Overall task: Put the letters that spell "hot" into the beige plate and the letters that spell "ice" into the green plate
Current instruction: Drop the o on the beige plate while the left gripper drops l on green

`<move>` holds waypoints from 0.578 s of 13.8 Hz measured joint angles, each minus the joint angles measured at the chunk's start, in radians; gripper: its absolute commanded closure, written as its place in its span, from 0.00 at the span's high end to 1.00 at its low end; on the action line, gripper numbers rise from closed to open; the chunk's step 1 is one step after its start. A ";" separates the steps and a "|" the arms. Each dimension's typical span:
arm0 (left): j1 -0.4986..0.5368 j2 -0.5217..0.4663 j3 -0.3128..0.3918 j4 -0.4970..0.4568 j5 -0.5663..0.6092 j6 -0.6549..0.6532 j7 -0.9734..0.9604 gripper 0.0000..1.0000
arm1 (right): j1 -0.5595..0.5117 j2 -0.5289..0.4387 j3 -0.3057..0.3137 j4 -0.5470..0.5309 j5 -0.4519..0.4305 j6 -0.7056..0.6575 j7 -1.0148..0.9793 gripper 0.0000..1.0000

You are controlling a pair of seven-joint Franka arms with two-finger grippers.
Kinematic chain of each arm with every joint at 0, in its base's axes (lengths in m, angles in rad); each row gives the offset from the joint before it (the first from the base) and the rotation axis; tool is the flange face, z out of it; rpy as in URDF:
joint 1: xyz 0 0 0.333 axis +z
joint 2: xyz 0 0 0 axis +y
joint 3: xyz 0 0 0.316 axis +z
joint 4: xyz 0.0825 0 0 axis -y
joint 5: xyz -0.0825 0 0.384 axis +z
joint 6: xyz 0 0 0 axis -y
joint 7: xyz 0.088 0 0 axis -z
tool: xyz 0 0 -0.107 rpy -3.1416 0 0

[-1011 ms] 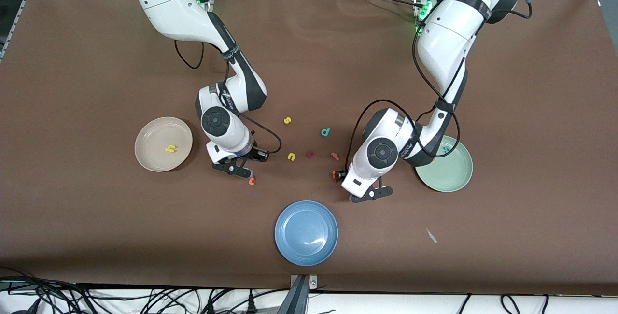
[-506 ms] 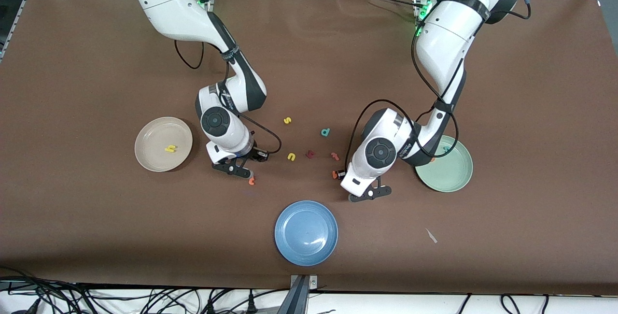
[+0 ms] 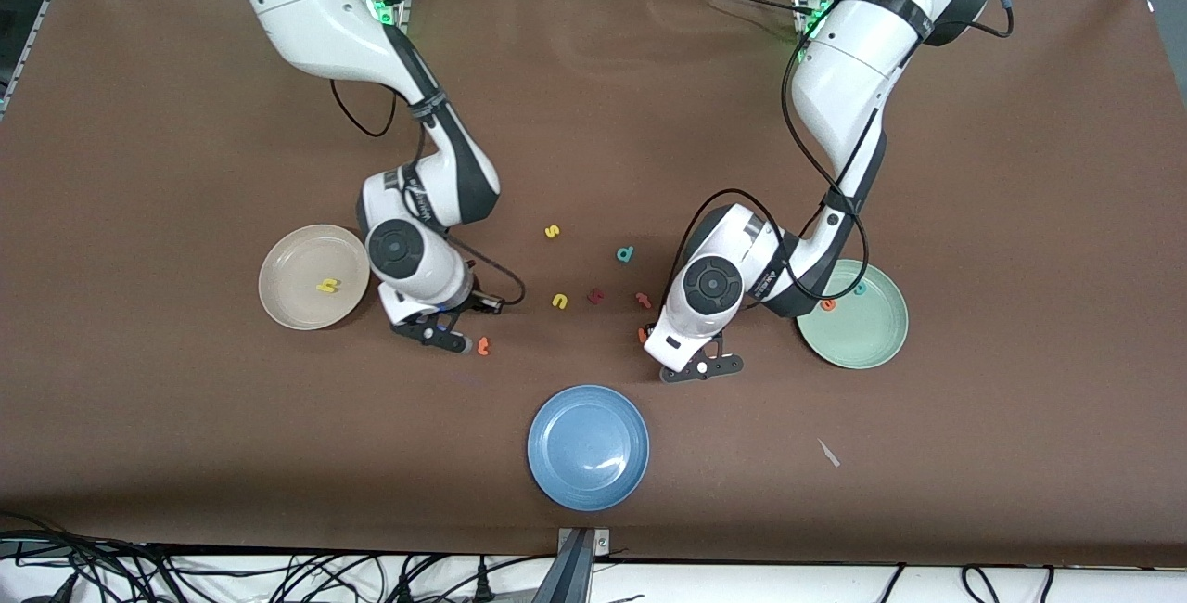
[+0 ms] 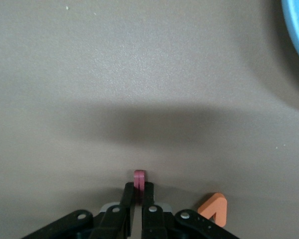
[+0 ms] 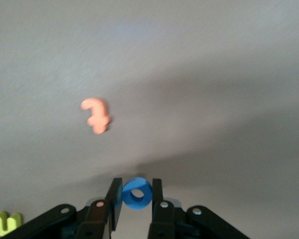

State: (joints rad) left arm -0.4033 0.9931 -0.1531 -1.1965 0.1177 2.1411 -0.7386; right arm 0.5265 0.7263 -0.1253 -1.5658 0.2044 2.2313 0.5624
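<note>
**On the brown counter, two arms each pinch a tiny letter**

On the brown counter [image 3: 1020, 213] sit three round plates. The beige plate [image 3: 295, 301] is toward the right arm's end, and a yellow "h" [image 3: 326, 286] lies in it. The green plate [image 3: 872, 339] is toward the left arm's end, with an orange "e" [image 3: 829, 304] and a teal "c" [image 3: 861, 288] in it. The blue plate [image 3: 588, 447] is between them, nearest the front camera.

The right gripper [image 5: 135, 199] is low over the counter beside the beige plate. Its jaws are pressed shut on the blue "o" [image 5: 137, 193], which stands up on edge between them. The orange "t" [image 3: 482, 346] lies flat on the counter just beside this gripper.

The left gripper [image 4: 138, 204] is low over the counter near the green plate. Its jaws are squeezed together on the dark red "i" [image 4: 139, 178], and only the tip of it sticks out. An orange "v" [image 4: 214, 209] lies just beside these jaws.

More small letters lie on the counter between the two arms: a yellow "s" [image 3: 552, 232], a teal "d" [image 3: 625, 254], a yellow "u" [image 3: 559, 301], a dark red letter [image 3: 596, 295] and a pinkish-red "t" [image 3: 643, 298].
</note>
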 measured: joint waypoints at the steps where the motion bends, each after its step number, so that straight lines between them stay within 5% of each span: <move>1: 0.001 0.000 0.001 0.001 0.000 -0.003 0.000 0.00 | -0.019 -0.019 -0.023 0.005 0.000 -0.055 -0.077 0.09; 4: 0.010 -0.003 0.007 0.010 0.000 -0.062 0.001 0.00 | -0.056 -0.096 -0.103 -0.031 0.001 -0.144 -0.261 0.09; 8: 0.039 -0.018 0.009 0.025 0.002 -0.147 0.044 0.00 | -0.058 -0.232 -0.207 -0.279 0.001 -0.022 -0.509 0.09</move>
State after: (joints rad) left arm -0.3646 0.9748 -0.1443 -1.1715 0.1192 1.9938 -0.6946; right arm 0.4686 0.4941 -0.3320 -1.8446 0.2056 2.2093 0.0536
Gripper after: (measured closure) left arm 0.934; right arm 0.722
